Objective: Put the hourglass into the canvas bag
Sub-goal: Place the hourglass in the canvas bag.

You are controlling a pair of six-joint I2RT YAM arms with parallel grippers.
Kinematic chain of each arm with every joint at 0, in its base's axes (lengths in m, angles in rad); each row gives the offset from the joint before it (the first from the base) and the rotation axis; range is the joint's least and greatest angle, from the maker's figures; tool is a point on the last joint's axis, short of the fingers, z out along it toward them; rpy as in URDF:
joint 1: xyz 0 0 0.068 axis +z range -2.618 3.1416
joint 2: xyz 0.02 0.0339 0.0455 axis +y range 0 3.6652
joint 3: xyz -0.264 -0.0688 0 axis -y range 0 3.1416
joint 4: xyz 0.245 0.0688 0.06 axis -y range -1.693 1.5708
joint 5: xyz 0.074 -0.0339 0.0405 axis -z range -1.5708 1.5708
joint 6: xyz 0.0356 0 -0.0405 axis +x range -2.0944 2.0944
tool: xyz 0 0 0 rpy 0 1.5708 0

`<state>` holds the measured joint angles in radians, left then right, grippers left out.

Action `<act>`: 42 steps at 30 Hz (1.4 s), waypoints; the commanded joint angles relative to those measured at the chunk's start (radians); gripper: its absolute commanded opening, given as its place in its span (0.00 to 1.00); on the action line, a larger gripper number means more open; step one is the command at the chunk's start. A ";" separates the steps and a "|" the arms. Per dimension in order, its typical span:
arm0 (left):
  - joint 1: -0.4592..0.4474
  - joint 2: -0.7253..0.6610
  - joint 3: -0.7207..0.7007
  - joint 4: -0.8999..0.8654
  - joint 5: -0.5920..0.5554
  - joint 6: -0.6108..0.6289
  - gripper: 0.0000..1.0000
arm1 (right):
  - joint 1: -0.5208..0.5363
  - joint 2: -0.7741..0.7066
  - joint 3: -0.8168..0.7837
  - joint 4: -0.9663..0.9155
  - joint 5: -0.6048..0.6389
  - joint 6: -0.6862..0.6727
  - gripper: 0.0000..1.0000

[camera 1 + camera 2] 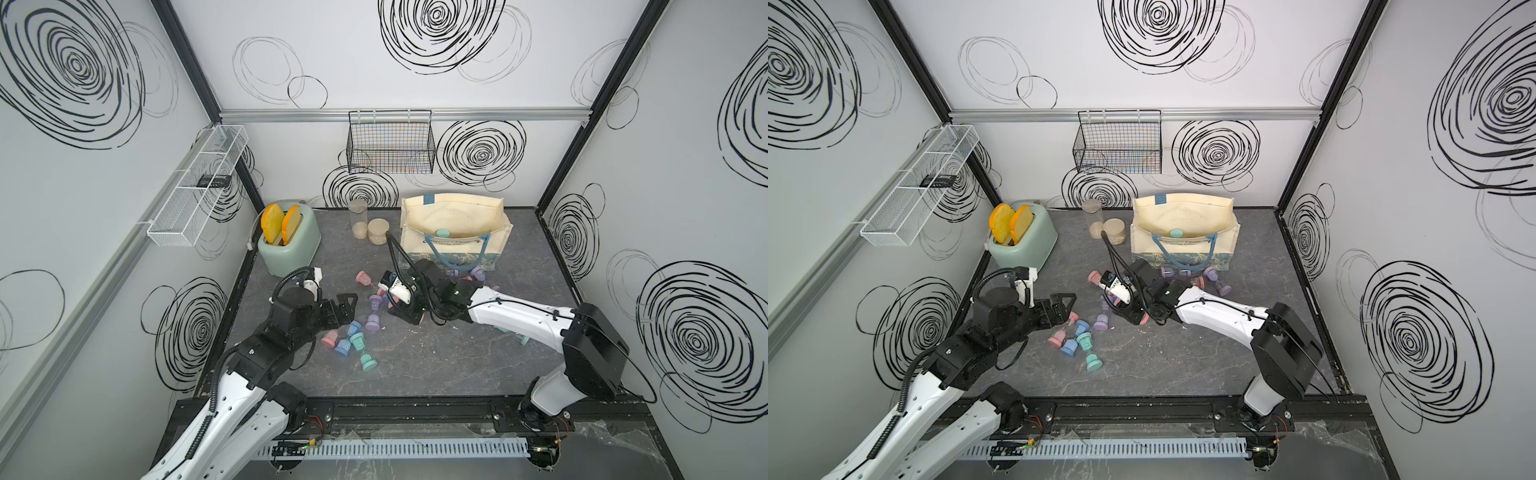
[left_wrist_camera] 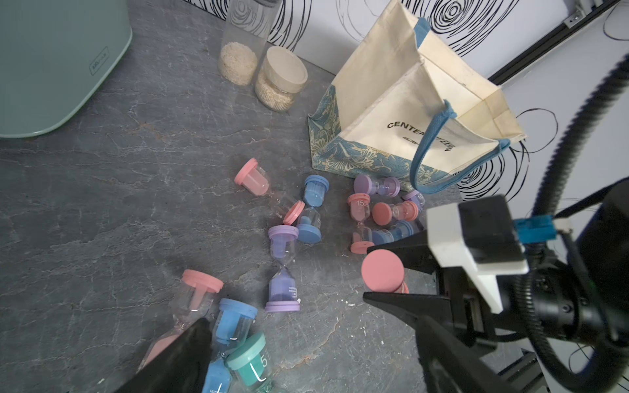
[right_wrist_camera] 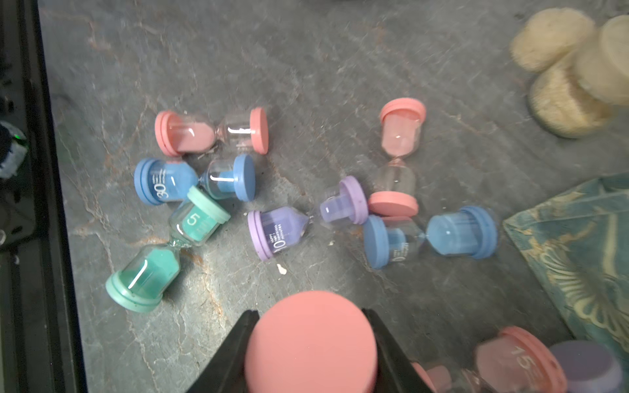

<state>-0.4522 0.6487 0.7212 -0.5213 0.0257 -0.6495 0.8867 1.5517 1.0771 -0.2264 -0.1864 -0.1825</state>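
Over the dark grey marbled tabletop (image 1: pixel 436 361), the right gripper (image 3: pixel 309 314) is clamped on a pink-capped glass hourglass (image 3: pixel 311 343); its round end cap faces the wrist cameras, and the glass is mostly hidden behind cap and fingers. A lilac hourglass (image 3: pixel 277 233) and other loose ones lie between it and the left gripper (image 1: pixel 1065 309), whose jaws stand wide apart, empty. The held hourglass is near the front of the cream canvas bag (image 1: pixel 451 214) with blue handles, outside it.
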 commanded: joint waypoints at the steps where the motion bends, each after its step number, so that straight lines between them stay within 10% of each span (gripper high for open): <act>1: 0.007 0.020 0.058 0.085 0.030 0.016 0.96 | -0.018 -0.083 0.026 0.042 -0.014 0.049 0.42; 24: -0.133 0.371 0.251 0.339 0.059 0.070 0.96 | -0.500 -0.083 0.343 0.124 -0.009 0.183 0.41; 42: -0.186 0.589 0.350 0.454 0.058 0.084 0.96 | -0.580 0.228 0.438 0.163 0.030 0.017 0.41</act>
<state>-0.6315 1.2213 1.0340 -0.1303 0.0891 -0.5770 0.3161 1.7580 1.4792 -0.0940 -0.1627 -0.1268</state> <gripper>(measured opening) 0.959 0.456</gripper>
